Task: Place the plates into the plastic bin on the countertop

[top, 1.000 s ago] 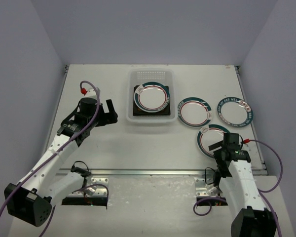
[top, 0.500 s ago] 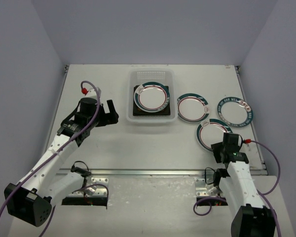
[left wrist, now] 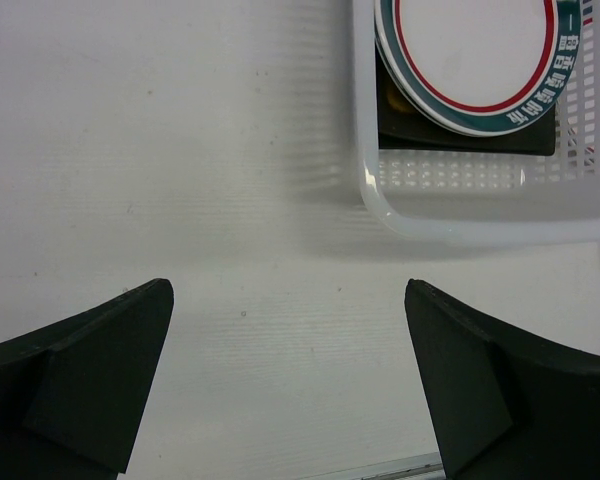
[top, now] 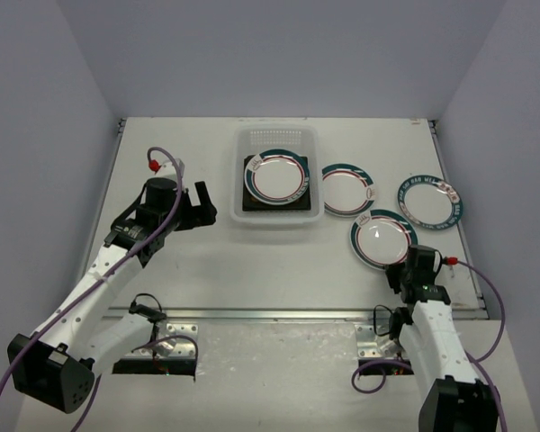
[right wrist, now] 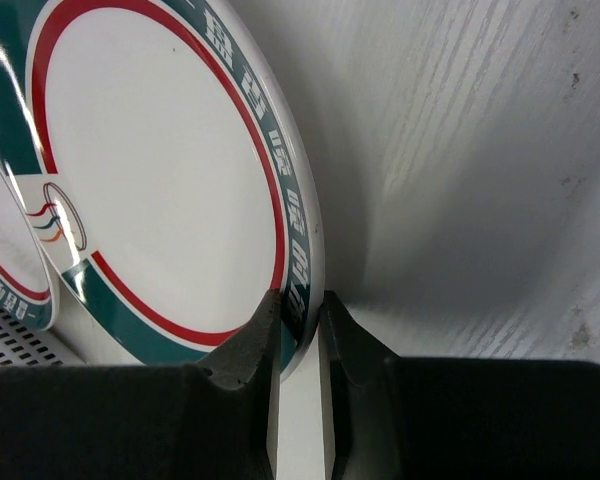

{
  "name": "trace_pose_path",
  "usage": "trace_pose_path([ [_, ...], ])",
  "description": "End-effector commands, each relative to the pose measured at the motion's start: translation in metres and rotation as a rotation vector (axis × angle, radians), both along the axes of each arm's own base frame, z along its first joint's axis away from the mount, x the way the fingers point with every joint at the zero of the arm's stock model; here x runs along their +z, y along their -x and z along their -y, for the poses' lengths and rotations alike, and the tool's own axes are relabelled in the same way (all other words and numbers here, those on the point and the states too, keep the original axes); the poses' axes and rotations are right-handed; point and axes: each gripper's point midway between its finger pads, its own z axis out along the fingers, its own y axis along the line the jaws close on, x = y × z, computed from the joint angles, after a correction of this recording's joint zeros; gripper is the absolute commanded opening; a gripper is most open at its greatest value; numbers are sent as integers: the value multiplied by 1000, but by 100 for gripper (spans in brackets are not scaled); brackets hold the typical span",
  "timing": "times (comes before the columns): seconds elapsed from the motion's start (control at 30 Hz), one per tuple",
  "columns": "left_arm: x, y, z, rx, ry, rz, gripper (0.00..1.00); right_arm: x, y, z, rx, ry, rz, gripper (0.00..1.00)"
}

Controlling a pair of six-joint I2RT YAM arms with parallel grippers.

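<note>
My right gripper (top: 401, 267) (right wrist: 298, 325) is shut on the near rim of a round white plate (top: 380, 238) (right wrist: 160, 190) with a green and red band, on the countertop (top: 252, 265) right of the plastic bin (top: 276, 220) (left wrist: 450, 228). Another banded plate (top: 346, 191) (right wrist: 5, 260) lies touching it, beside the bin's right wall. A third (top: 429, 202) lies farther right. Inside the bin a round banded plate (top: 275, 175) (left wrist: 475, 55) rests on a dark square plate (top: 250, 200) (left wrist: 460, 140). My left gripper (top: 202, 205) (left wrist: 288, 390) stands open and empty over bare countertop, left of the bin.
The metal front edge (top: 279, 314) runs between the arm bases and the plates. Purple cables (top: 486, 306) loop off both arms. The side walls stand close to the countertop's left and right edges.
My right gripper has closed on the near plate's rim. That plate has slid away and leftward, nudging the neighbouring plate toward the bin. The left arm has stayed still.
</note>
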Motion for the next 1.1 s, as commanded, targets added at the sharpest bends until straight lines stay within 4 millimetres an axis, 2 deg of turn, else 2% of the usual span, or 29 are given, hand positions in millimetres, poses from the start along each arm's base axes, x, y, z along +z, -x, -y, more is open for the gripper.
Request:
trace_pose_path([
  [0.0,19,-7,7,-31,12,70,100,-15,24,-6,-10,-31,-82,0],
  [0.03,19,-7,8,-33,12,70,100,-17,27,-6,-18,-35,-94,0],
  [0.13,19,-6,9,-38,15,67,100,6,13,-2,-46,-27,-1,0],
  [0.23,19,-6,10,-43,14,67,100,38,-1,3,-60,-11,105,0],
  [0.5,20,-6,10,-42,9,75,100,81,-11,10,-81,26,202,0],
  [0.73,20,-5,12,-49,8,74,100,154,-27,23,-84,120,371,0],
  [0.97,20,-5,11,-43,2,79,100,228,-56,9,28,130,570,0],
  [1.03,20,-5,11,-42,1,78,100,245,-72,-4,139,139,623,0],
  [1.07,21,-5,10,-39,2,81,100,248,-85,-20,244,101,634,0],
])
